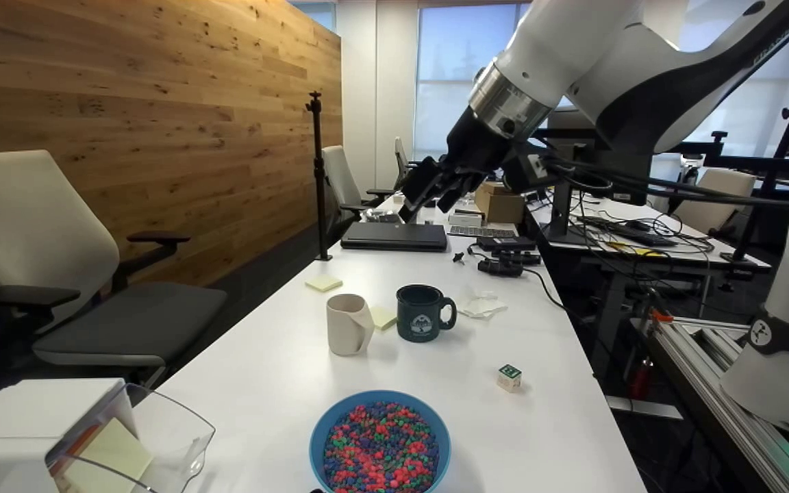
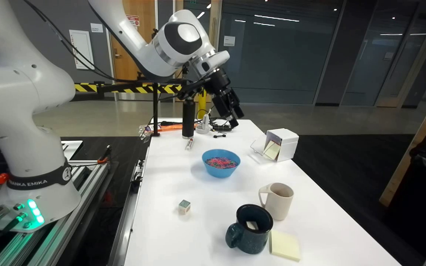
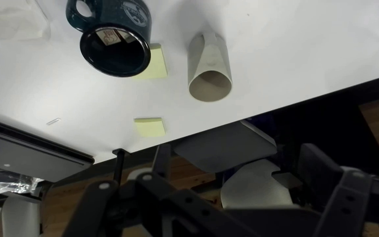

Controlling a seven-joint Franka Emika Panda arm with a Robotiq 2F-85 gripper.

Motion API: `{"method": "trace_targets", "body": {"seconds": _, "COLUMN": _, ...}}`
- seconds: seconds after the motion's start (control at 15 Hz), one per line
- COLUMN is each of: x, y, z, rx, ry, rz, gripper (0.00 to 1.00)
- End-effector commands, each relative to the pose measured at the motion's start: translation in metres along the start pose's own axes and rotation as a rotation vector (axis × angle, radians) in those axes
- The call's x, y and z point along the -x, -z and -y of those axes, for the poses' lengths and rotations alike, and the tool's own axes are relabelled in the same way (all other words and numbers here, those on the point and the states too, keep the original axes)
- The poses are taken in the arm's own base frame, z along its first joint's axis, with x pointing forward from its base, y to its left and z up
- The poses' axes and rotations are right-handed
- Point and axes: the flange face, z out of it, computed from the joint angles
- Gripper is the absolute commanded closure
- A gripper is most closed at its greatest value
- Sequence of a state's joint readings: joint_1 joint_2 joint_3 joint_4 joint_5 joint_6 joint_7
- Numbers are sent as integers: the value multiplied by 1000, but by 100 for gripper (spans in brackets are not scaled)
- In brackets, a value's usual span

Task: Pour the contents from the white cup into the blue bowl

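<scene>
pincer (image 3: 238, 160) spread wide, nothing held. cream-white ceramic-looking cylindrical cup (image 3: 210, 62) upright, upper centre of wrist view. probable reach-to-grasp: pincer should straddle its body, clearing dark-green glazed mug (image 3: 115, 16), upper left.

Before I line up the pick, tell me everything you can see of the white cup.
The white cup is plain, cream-coloured and matte, ceramic by its look: a round body, open top, one angular handle. It stands upright on the white table, beside the dark mug but apart; only the table touches it. Bare inner wall shows, but the bottom is hidden, so contents can't be told.
</scene>
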State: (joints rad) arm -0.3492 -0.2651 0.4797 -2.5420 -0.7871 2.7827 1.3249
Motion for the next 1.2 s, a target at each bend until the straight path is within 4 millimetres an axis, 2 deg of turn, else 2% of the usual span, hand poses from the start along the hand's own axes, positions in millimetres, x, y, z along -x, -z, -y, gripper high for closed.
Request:
{"method": "trace_targets", "body": {"seconds": 0.0, "x": 10, "y": 0, "z": -12, "rx": 18, "ry": -39, "rz": -42, "gripper": 0}}
{"method": "trace_targets", "body": {"seconds": 0.4, "x": 1, "y": 4, "z": -3, "rx": 19, "ry": -99, "rz": -210, "gripper": 0}}
{"method": "trace_targets", "body": {"seconds": 0.73, "x": 31, "y": -15, "z": 8, "rx": 4, "ry": -88, "rz": -152, "gripper": 0}}
{"method": "trace_targets", "body": {"seconds": 1.13, "x": 60, "y": -41, "z": 2, "rx": 48, "ry": -75, "rz": -109, "gripper": 0}}
